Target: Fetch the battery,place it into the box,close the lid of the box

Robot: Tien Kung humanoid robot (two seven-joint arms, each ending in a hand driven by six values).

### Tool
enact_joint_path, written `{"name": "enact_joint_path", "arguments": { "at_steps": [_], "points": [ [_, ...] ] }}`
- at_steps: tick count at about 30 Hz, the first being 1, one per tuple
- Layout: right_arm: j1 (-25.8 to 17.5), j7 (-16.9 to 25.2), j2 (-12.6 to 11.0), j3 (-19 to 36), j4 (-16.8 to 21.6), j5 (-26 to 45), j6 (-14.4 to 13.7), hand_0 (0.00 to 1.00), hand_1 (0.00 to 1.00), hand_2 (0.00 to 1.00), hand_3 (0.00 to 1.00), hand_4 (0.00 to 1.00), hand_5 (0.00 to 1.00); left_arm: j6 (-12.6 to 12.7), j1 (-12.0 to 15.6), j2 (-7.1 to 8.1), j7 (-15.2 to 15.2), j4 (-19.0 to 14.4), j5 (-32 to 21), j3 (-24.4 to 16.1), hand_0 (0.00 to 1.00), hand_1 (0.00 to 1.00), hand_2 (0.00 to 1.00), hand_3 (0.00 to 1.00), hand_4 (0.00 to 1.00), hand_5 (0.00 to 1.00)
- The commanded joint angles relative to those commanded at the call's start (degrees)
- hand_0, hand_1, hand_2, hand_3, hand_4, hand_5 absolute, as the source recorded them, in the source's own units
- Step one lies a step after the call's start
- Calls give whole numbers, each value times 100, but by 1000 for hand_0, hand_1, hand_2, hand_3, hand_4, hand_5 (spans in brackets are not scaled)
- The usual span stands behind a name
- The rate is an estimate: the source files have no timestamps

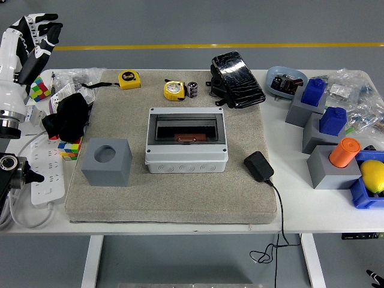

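The grey box (186, 143) sits mid-mat with its lid down — the tinted window shows a reddish piece inside, not clearly a battery. Beyond it, the small black battery (192, 89) stands upright just beside the yellow tape measure (174, 90), within reach. Far left, the left hand (37, 33) hangs raised, fingers loosely spread, holding nothing.

Single head cam only, so no second view to overlap with. Mounted high on the robot's side, facing forward and down over the white table (180, 227). Near edge runs across the lower frame, grey floor with a yellow stripe (210, 45) at top. Mid-range: whole beige felt mat (174, 192) fits in frame, table ends cropped.
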Motion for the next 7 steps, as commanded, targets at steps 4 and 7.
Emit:
{"name": "enact_joint_path", "arguments": {
  "at_steps": [4,7],
  "points": [
    [27,10,-17,5,34,-19,-38,661,632,638,547,942,461,4,62,8,-1,-39,4,-29,543,656,649,681,998,838],
    [39,8,-30,-24,28,-4,-45,661,632,638,547,942,461,-3,60,37,4,-32,1,-9,543,656,649,681,998,838]
  ]
}}
